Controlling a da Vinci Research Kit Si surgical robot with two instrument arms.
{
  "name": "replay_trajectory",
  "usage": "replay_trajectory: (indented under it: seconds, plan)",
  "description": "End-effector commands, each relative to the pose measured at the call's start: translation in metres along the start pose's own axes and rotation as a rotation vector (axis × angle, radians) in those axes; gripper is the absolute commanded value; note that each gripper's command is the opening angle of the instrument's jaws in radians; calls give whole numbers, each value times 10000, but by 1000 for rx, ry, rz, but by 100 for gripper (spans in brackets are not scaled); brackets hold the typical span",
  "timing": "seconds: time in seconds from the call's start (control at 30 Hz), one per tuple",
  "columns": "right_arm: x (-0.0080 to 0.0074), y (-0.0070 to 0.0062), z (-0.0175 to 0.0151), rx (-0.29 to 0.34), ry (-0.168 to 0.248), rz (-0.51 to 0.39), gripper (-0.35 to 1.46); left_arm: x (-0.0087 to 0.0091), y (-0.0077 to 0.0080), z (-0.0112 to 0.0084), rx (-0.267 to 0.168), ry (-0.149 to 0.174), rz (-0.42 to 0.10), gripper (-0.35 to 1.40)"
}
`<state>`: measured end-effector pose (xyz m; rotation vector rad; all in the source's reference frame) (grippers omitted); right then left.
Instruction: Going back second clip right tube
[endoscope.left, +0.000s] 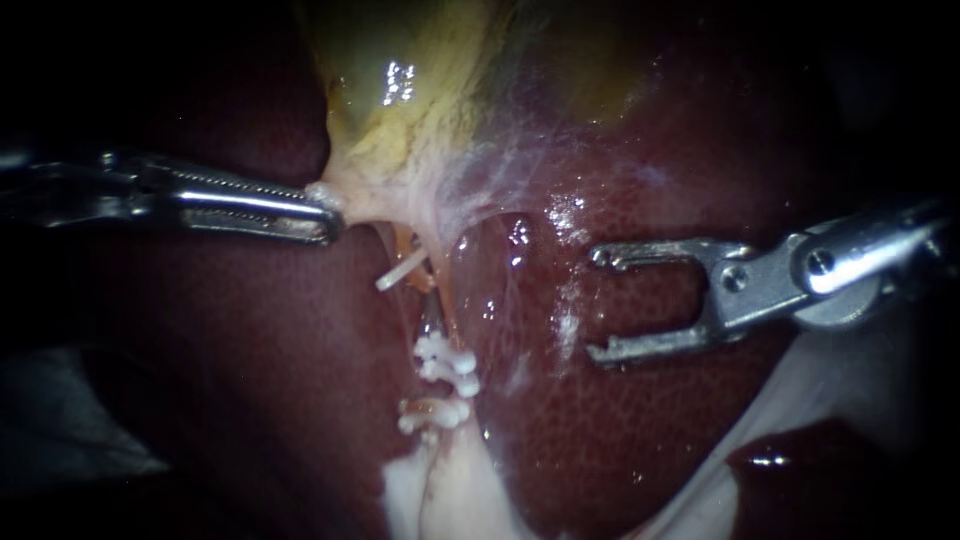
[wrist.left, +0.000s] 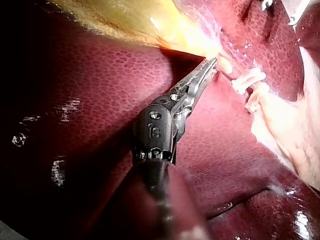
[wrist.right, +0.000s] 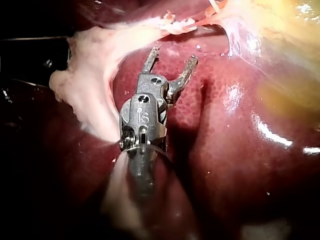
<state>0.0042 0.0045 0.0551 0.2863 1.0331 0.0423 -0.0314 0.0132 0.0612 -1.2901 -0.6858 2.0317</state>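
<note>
Gallbladder (endoscope.left: 400, 110) above clips (endoscope.left: 445, 362), my left instrument (endoscope.left: 330, 215) at its left edge, my right instrument (endoscope.left: 600, 305) right of clips, over liver (endoscope.left: 620, 450)

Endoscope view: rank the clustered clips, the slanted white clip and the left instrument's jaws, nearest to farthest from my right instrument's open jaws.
1. The clustered clips, lower centre, just left of the right instrument.
2. The slanted white clip, higher up and farther left.
3. The left instrument, farthest left, jaws shut on the gallbladder.
</note>
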Motion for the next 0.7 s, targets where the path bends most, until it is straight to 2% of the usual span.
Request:
replay_trajectory:
  seconds: [0.03,0.13,0.33,0.5,0.7]
  plan:
    - [-1,0,0,0,0,-5,50,-2,-2,2,2,0,2,-35]
    - [-1,0,-2,2,-3,-12,50,-10,-11,11,6,0,12,-35]
    - [-2,0,-2,5,-2,-24,50,-21,-27,27,14,-2,1,-35]
    - [-2,-1,-2,5,-2,-24,50,-21,-29,34,15,-1,1,-35]
    - [-2,-1,-2,10,0,-24,50,-19,-26,32,14,-1,1,-35]
